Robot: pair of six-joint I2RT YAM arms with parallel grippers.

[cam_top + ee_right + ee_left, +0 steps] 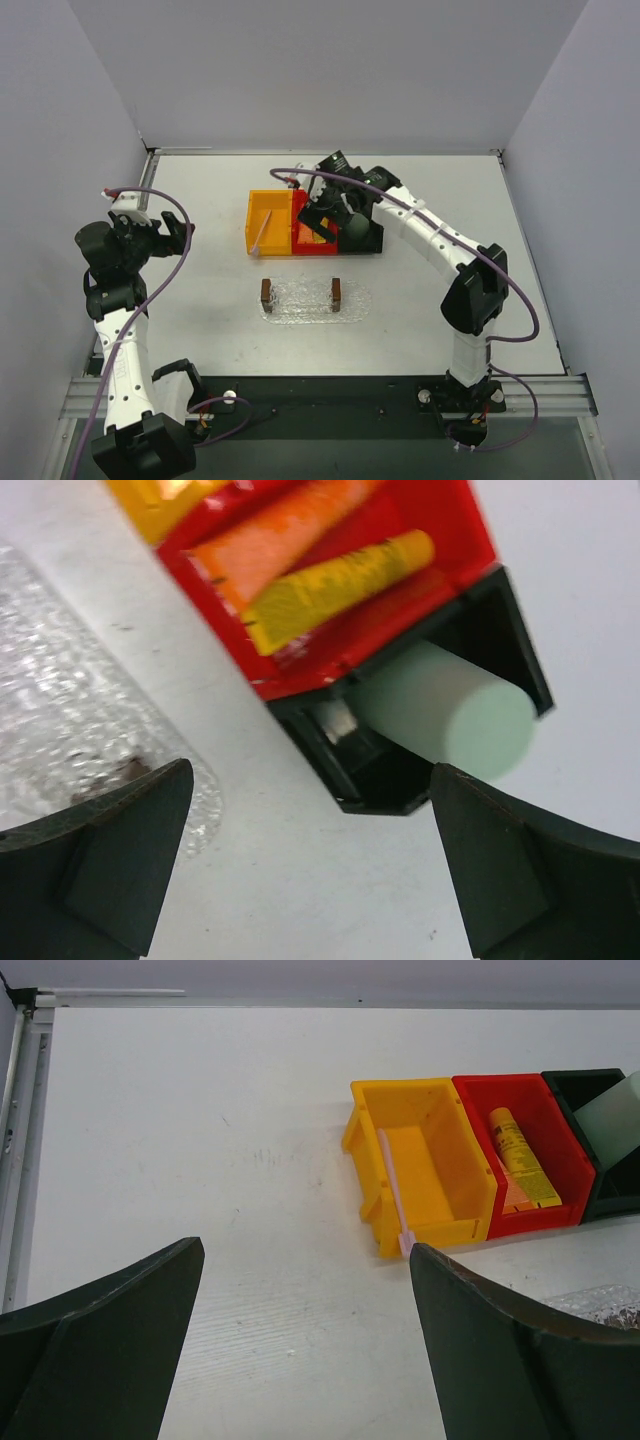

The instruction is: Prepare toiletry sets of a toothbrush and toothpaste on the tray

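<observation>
The thin pale toothbrush [262,233] [392,1185] lies slantwise in the orange bin [272,212]. Beside it, the red bin [560,1135] holds the toothpaste: a yellow tube [522,1155] [340,585] and an orange tube [280,530]. The clear bumpy tray [300,302] [70,700] lies in front of the bins with two small brown blocks [266,291] on it. My right gripper [325,222] [310,770] hangs open over the near ends of the red and black bins, nothing between its fingers. My left gripper [178,230] [305,1250] is open over bare table at the far left.
A pale green cup [450,715] [620,1125] stands in the black bin [390,780] at the right of the row. White walls close in the table on three sides.
</observation>
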